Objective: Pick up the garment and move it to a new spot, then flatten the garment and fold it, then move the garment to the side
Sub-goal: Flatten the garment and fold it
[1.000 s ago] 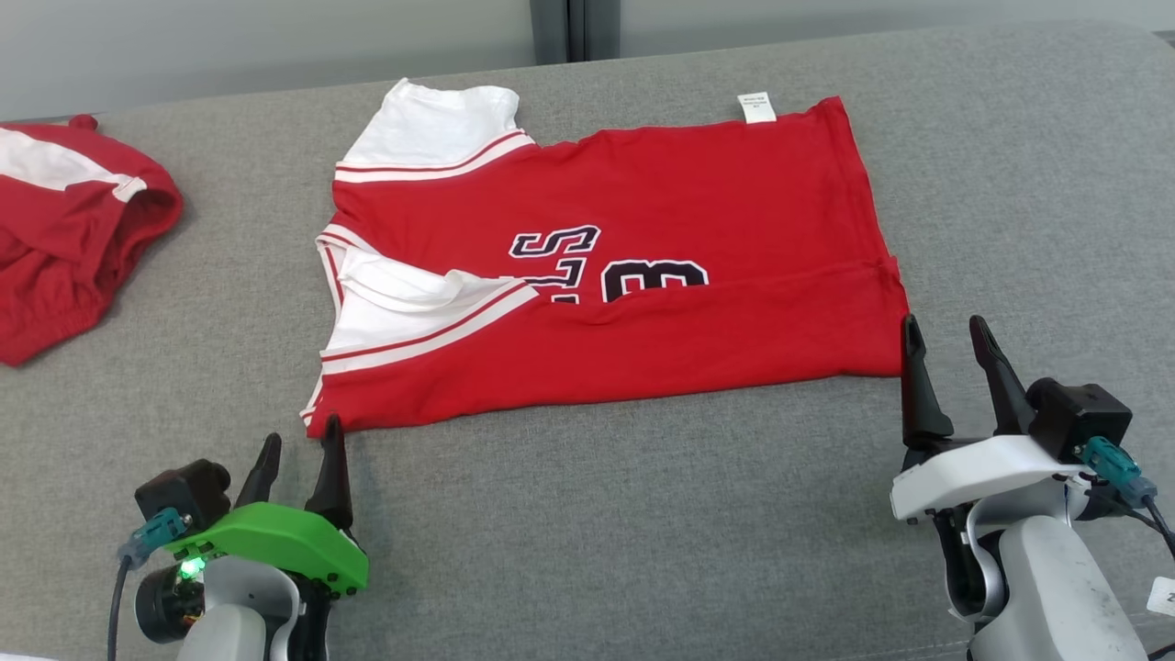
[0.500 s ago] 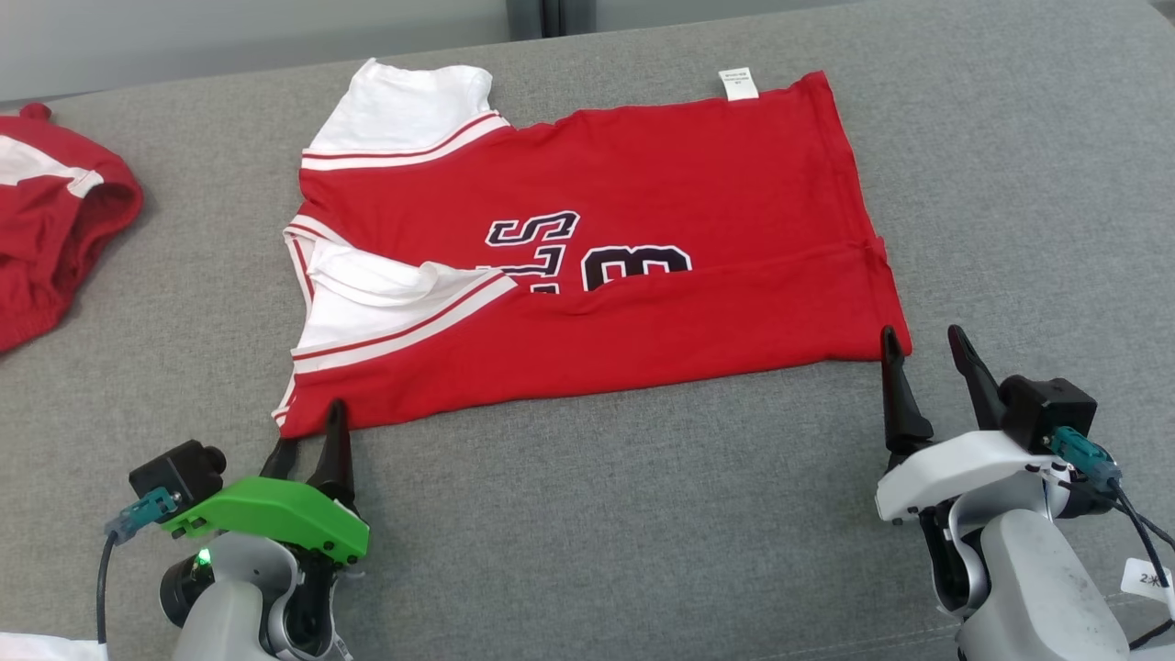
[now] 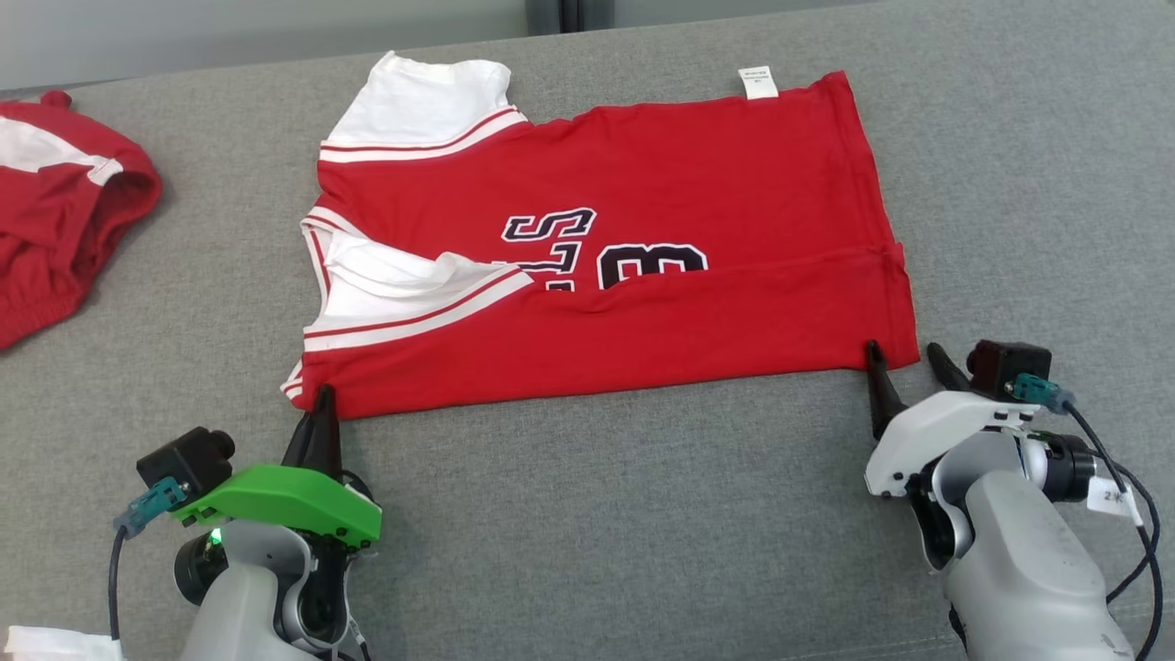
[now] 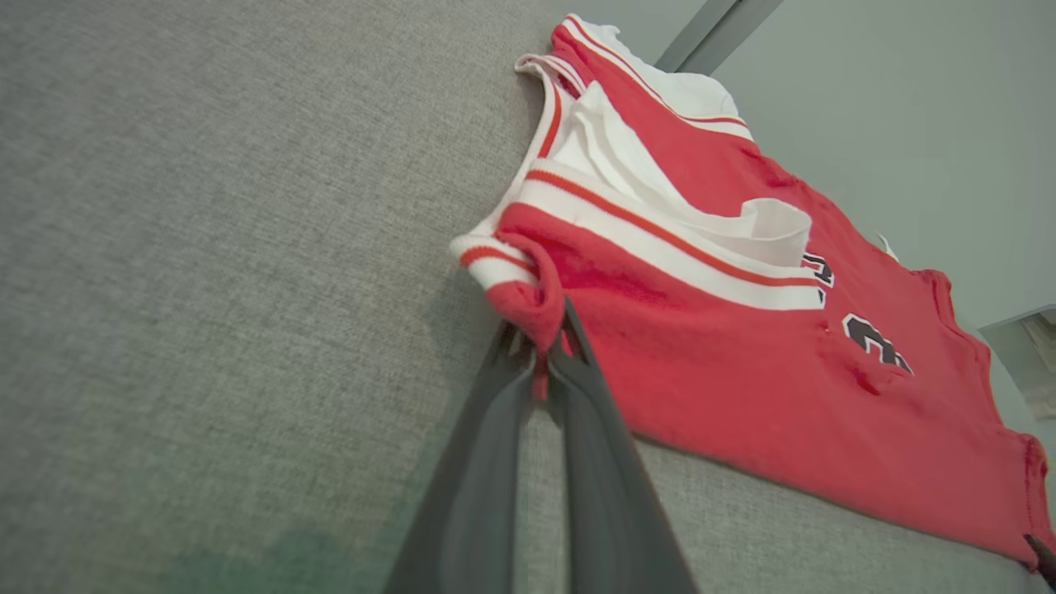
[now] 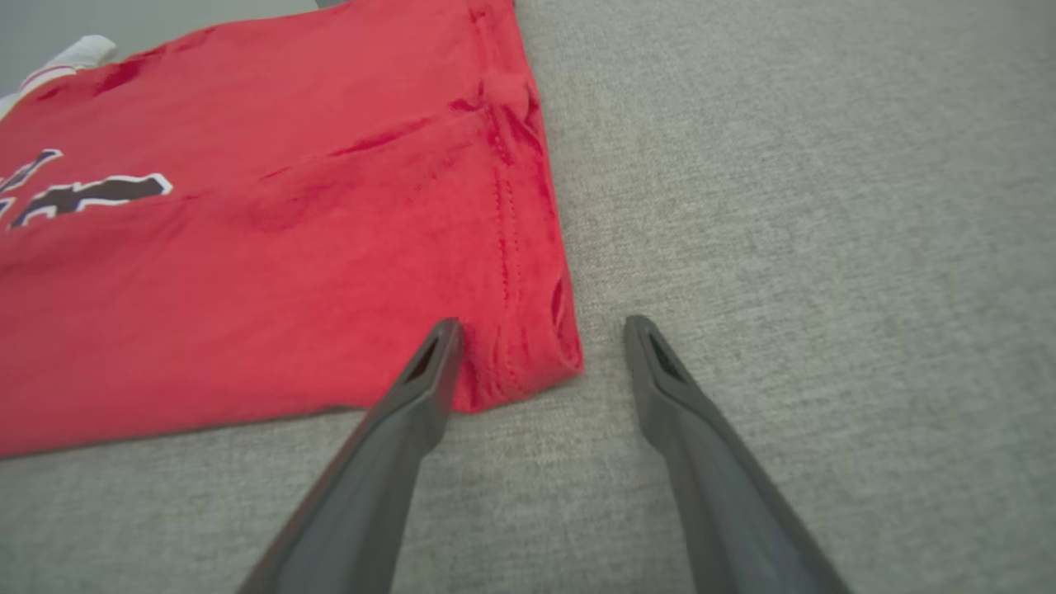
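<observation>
**Red garment folded on grey cushion**

Left gripper closed on its near-left corner, the pinched hem hidden between the fingers. Right gripper straddles the near-right corner, fingers spread. Second red cloth cropped at left; bare cushion in front

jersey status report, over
Left gripper shut on jersey, near left corner. Right gripper open, straddling near right corner. Second red garment far left, apart.

Open grey cushion right of and before the shirt; to its left, well apart, another garment (red, bunched).
</observation>
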You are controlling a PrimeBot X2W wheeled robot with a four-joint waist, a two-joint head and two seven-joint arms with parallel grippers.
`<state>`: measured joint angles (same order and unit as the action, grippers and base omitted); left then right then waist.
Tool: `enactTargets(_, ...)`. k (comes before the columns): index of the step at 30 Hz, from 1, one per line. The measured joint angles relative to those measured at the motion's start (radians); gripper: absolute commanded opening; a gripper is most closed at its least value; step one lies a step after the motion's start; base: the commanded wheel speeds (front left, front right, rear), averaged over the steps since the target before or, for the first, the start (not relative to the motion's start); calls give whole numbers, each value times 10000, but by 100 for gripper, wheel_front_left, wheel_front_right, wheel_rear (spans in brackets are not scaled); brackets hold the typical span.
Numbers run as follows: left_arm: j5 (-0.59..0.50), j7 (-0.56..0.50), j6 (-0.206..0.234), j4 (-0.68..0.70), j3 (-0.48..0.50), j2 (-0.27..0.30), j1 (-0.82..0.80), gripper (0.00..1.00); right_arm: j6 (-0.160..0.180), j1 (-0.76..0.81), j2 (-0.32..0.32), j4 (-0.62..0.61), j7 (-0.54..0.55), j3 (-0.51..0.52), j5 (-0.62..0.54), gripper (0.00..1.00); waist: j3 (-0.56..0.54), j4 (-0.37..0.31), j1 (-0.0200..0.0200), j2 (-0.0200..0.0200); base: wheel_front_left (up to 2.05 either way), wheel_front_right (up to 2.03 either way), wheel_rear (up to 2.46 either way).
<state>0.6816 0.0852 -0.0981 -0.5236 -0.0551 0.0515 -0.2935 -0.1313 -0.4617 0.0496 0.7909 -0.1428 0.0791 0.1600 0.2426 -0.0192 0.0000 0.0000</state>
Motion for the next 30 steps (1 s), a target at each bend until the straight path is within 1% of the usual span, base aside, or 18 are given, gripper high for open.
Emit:
enactTargets(1,4,44,-6,8,-61,-2,0,0,0,-136,17,224,148,-73,13,100,-11,32,0,0,0,0,0)
enactTargets(2,-2,58,-42,40,-117,-2,0,0,4,-267,25,391,253,-159,119,72,-26,66,0,0,0,0,0)
enactTargets(3,0,92,-54,82,-136,-2,0,0,6,-369,42,506,286,-207,236,40,-41,91,0,0,0,0,0)
enactTargets(4,13,117,-71,127,-161,-2,0,0,8,-456,44,616,288,-245,328,29,-64,113,0,0,0,0,0)
enactTargets(5,17,148,-75,182,-190,-2,2,0,8,-522,40,698,278,-291,378,0,-94,128,0,0,0,0,0)
enactTargets(11,-59,359,-132,700,-359,111,74,0,6,-647,-12,719,-105,-303,732,0,-331,134,0,0,0,0,0)
enactTargets(15,-119,387,-134,1360,-420,251,296,0,6,-639,-12,176,-186,-458,1101,0,-557,105,0,0,0,0,0)
enactTargets(17,-153,305,-128,1783,-470,309,527,0,4,-464,-13,-238,-217,-447,1175,0,-668,91,0,0,0,0,0)
enactTargets(21,-199,69,31,3003,-531,460,1458,0,4,503,-10,-1392,127,-416,1277,0,-848,41,0,0,0,0,0)
enactTargets(26,-192,-366,447,4456,-608,575,3182,0,4,2207,-15,-3141,1087,-318,1739,0,-879,-54,0,0,0,0,0)
enactTargets(30,-8,-460,769,5074,-568,500,4220,0,2,3341,-15,-4163,1659,-17,2084,0,-766,-77,0,0,0,0,0)
